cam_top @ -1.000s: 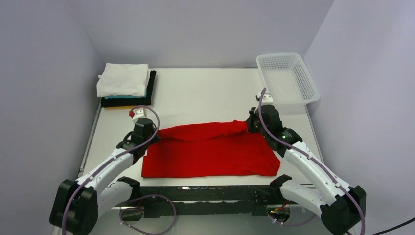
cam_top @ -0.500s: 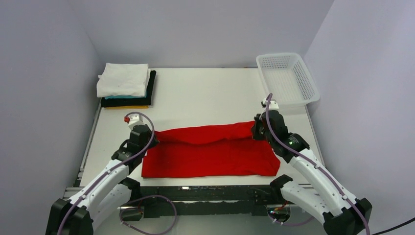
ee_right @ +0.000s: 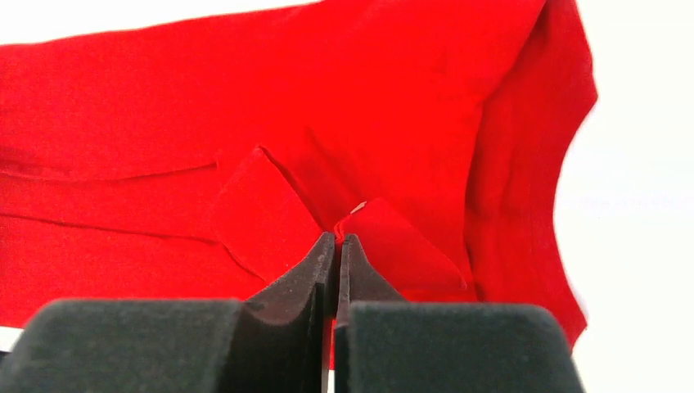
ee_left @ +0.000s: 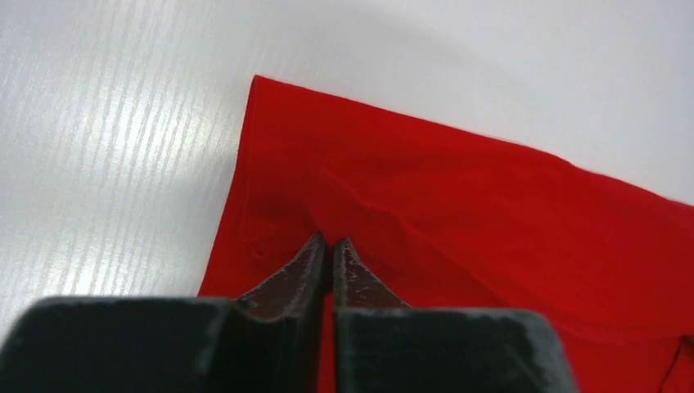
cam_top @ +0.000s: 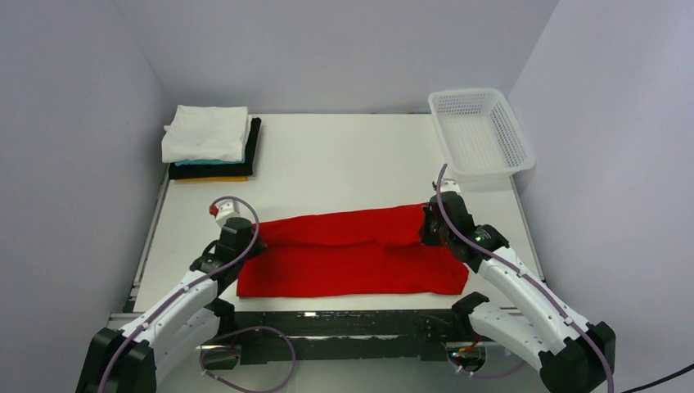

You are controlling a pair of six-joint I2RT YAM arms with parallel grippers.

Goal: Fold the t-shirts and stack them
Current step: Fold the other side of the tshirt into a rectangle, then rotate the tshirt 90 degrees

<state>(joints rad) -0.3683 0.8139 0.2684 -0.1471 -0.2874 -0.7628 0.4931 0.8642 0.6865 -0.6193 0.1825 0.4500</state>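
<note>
The left gripper (ee_left: 329, 242) has its two dark fingers clenched, tips almost meeting, on a small pucker of the red t-shirt (ee_left: 491, 205). In the left wrist view, creases in the cloth run out from the tips toward one and two o'clock. The right gripper (ee_right: 336, 238) is pinched tight on the same shirt. A sliver of red shows between its pads, and two small flaps of cloth spread from the tips toward ten and two o'clock.

Seen from above, a band of the shirt is doubled over along its twelve o'clock edge. The left gripper grasps the nine o'clock end of that band and the right gripper the three o'clock end. The rest of the shirt lies flat on the six o'clock part of the white table (cam_top: 344, 155), close to the near edge and between the two arms.

At the table's ten o'clock corner sits a stack of folded shirts (cam_top: 211, 147), well apart from the red one. The white shirt (cam_top: 205, 133) is on top, over a teal edge, a black layer and a yellow-orange sliver at the bottom. A white mesh basket (cam_top: 479, 135) stands at the two o'clock corner.
</note>
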